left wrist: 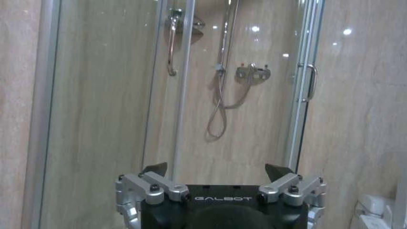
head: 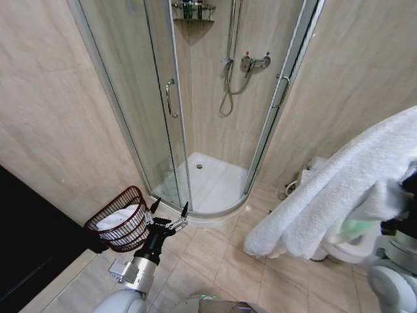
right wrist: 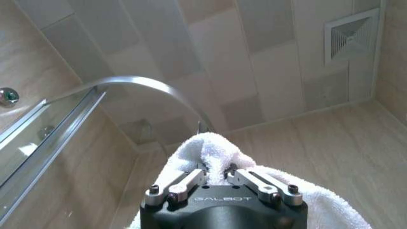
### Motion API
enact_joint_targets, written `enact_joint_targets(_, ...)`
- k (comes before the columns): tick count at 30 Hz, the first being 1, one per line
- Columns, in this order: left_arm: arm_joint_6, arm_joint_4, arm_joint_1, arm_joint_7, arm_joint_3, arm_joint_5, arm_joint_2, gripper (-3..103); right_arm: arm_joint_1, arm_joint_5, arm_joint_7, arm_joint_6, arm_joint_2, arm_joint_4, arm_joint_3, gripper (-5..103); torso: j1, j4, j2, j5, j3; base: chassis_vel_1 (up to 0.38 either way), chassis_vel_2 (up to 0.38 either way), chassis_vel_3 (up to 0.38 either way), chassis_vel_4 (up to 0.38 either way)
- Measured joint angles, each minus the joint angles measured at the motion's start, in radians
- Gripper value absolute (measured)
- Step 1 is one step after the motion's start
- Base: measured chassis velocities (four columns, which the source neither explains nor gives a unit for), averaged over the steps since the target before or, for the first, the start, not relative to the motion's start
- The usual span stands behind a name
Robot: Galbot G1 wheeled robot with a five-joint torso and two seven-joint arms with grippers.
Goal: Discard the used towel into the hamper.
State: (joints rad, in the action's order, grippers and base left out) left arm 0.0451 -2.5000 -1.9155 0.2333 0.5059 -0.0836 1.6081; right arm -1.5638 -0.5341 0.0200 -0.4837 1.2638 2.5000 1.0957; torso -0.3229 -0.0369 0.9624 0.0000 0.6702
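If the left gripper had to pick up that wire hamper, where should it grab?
Probably the hamper's top rim on the near side, from above. The basket tilts toward the left gripper, which is open, and the thin rim wire suits a pinch; a white towel fills the inside.

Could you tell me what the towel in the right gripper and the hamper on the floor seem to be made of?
The towel, pinched in the right gripper, looks like white terry cloth: a fuzzy looped pile and soft folds. The hamper looks like dark red-brown coated wire, judging by its thin openwork rings with gaps between them; something white lies inside.
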Motion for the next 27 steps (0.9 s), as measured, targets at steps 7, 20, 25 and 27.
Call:
enact_joint_targets(7,0.0,0.0,0.0,0.0,0.0,0.0,0.0,100,0.0,0.0,0.0,-0.001,0.0,0.0,0.001,9,-0.013,0.0,0.031,0.0,0.018,0.0,0.0,0.0,0.0)
enact_joint_targets(20,0.0,0.0,0.0,0.0,0.0,0.0,0.0,100,0.0,0.002,-0.001,-0.001,0.0,0.0,0.002,9,-0.04,0.0,0.091,0.0,0.051,0.0,0.0,0.0,0.0)
enact_joint_targets(25,0.0,0.0,0.0,0.0,0.0,0.0,0.0,100,0.001,0.006,-0.001,0.002,0.0,0.0,0.002,9,-0.052,-0.0001,0.118,0.0,0.065,0.0,0.0,0.0,0.0)
enact_joint_targets(27,0.0,0.0,0.0,0.0,0.0,0.0,0.0,100,0.001,0.007,-0.001,0.003,0.0,0.0,0.002,9,-0.056,0.0,0.125,0.0,0.069,0.0,0.0,0.0,0.0)
